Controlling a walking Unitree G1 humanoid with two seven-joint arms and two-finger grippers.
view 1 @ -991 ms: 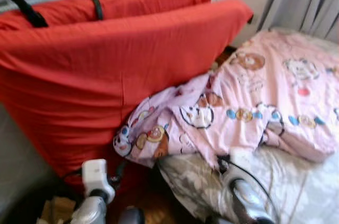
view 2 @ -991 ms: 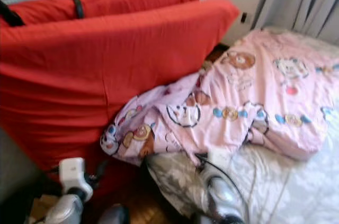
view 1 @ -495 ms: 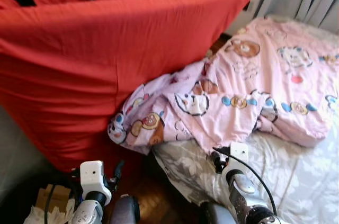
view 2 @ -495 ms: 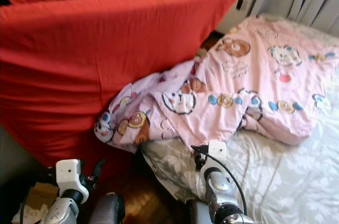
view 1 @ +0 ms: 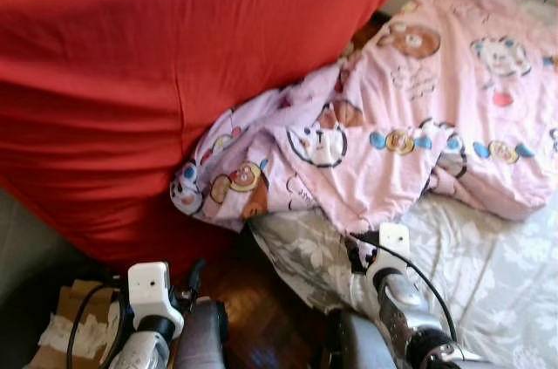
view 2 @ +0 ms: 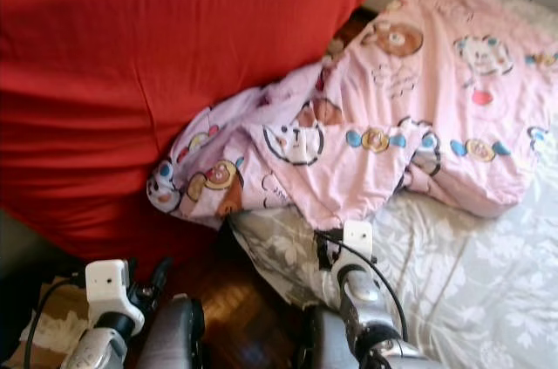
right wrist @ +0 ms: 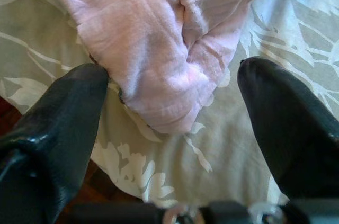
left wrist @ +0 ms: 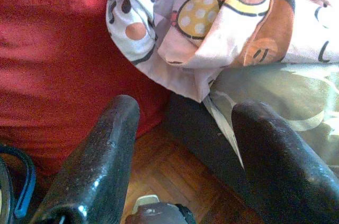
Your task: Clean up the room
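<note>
Against the bed's left side you have a big red cushion (view 1: pixel 174 81) filling the upper left of the head views, leaning over a strip of dark wooden floor (view 1: pixel 261 317). Right of it lies the bed with its grey leaf-patterned sheet (view 1: pixel 488 273), and a pink cartoon-print blanket (view 1: pixel 418 125) is spread across the bed's upper part. One crumpled corner of that blanket spills over the bed's left edge and touches the cushion. The print shows bears, round faces and coloured dots; you cannot read any writing or label on it.

Your right gripper (right wrist: pixel 175 128) sits low over the sheet near the bed's left edge, its two black fingers (right wrist: pixel 58 123) wide apart with a bunched fold of the blanket lying between them. Your left gripper (left wrist: pixel 180 150) hangs above the floor gap by the bed's left edge, fingers also spread and holding nothing, with the blanket's hanging corner just beyond them. At the lower left corner, you see a cardboard box (view 1: pixel 74 325) with white crumpled paper (view 1: pixel 57 338) on it.
</note>
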